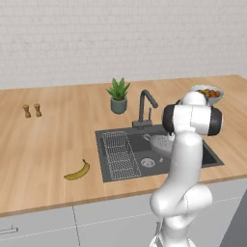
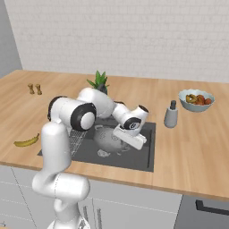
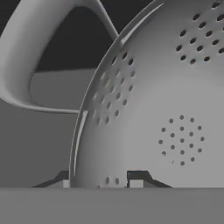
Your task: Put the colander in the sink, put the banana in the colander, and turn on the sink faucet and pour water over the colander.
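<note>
Jaws clamped on colander [image 3: 148, 113] rim, colander down inside sink [image 1: 212, 157], step one nearly done; next looks like release, then fetch banana [image 1: 77, 171] lying left of sink on tabletop [image 1: 38, 144].

Silver-grey colander [image 3: 166, 113] dotted with dark holes, dark grey sink [image 1: 212, 158], yellow banana [image 1: 78, 171], pale wood counter [image 1: 43, 144].
</note>
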Controlling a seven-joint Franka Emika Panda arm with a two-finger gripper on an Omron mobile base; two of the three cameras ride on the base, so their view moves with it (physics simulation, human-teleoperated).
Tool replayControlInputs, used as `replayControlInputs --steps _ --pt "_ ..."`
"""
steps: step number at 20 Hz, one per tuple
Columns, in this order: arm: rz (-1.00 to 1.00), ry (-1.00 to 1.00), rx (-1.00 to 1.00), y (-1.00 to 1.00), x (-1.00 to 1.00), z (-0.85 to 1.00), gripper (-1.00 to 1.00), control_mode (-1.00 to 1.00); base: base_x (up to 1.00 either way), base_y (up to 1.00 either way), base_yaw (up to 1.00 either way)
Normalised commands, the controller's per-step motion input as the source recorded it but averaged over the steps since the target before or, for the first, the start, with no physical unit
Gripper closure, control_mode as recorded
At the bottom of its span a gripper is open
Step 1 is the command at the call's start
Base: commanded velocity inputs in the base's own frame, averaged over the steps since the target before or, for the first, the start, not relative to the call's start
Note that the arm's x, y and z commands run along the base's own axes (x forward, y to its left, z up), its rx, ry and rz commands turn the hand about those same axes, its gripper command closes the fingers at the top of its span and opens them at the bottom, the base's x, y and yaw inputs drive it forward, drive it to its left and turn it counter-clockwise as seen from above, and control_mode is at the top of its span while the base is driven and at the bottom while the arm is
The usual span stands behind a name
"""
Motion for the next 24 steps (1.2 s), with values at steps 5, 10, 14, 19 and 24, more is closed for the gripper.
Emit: replayControlInputs --steps 5,10,14,19,24 --pt "0.06 -0.16 -0.13 0.23 0.08 -0.45 1.0 -1.0 0.0 0.0 0.0" --pt "0.15 -0.12 -0.08 0.21 0.07 -0.38 1.0 -1.0 0.0 0.0 0.0" --pt "0.04 -0.03 0.0 0.15 0.29 -0.27 1.0 -1.0 0.0 0.0 0.0" --pt "0.05 -0.01 0.0 0.13 0.26 -0.28 1.0 -1.0 0.0 0.0 0.0" --pt "0.02 0.0 0.0 0.0 0.19 -0.22 1.0 -1.0 0.0 0.0 0.0"
